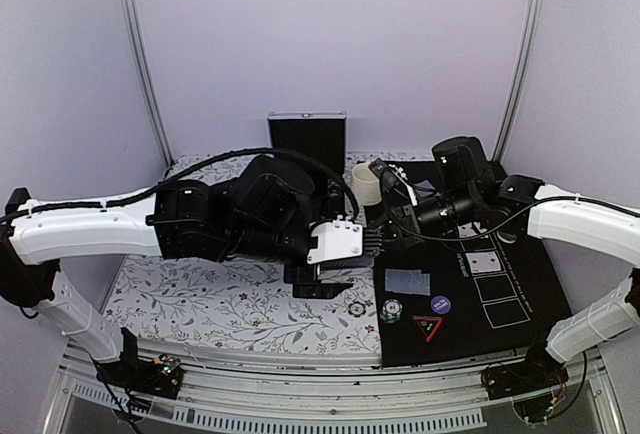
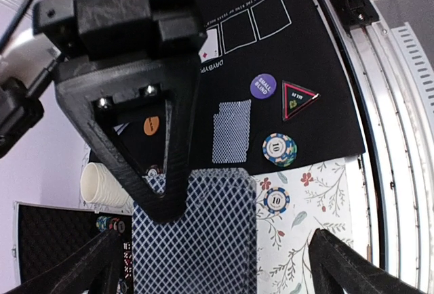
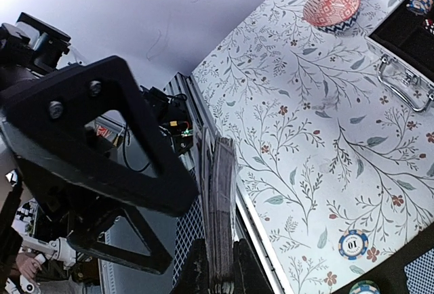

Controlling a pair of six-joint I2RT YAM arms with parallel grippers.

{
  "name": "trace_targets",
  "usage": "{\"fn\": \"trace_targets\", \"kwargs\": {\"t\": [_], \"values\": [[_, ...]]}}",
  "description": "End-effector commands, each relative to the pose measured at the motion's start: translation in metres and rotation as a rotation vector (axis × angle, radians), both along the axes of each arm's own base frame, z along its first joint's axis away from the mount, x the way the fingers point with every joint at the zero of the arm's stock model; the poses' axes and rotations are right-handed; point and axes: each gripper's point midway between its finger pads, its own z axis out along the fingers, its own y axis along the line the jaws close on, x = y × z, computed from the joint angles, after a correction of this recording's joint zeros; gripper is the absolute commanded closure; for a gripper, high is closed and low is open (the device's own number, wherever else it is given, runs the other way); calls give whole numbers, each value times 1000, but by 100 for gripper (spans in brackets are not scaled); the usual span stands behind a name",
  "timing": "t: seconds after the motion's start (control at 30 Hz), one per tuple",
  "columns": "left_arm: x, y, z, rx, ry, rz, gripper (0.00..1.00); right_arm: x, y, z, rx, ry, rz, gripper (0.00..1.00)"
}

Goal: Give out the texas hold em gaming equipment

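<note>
Standing edge-on at the lower centre of the right wrist view, the thick deck of grey-blue lattice-backed playing cards sat clamped in the right gripper, while the left gripper gaped wide on either side of it.

Lilac walls — floral tabletop.
</note>
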Motion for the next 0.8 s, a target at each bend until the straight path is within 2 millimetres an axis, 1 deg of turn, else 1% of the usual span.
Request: {"fn": "trace_targets", "kwargs": {"t": [0.0, 0.1, 0.2, 0.33, 0.57, 0.7, 0.77], "values": [[12, 11, -9, 39, 10, 34, 2, -1, 16, 28, 76, -42, 18, 98], [20, 14, -14, 61, -3, 62, 2, -5, 19, 29, 87, -39, 34, 98], [28, 17, -18, 73, -10, 87, 8, -7, 20, 32, 102, -35, 47, 98], [32, 17, -21, 80, -8, 99, 16, -10, 21, 35, 109, -38, 65, 98], [32, 16, -27, 91, 10, 90, 32, -11, 21, 34, 97, -39, 69, 98], [30, 15, -24, 79, 21, 78, 43, -7, 18, 30, 61, -47, 44, 98], [28, 16, -23, 76, 29, 74, 48, -4, 14, 29, 38, -60, 21, 95]]}}
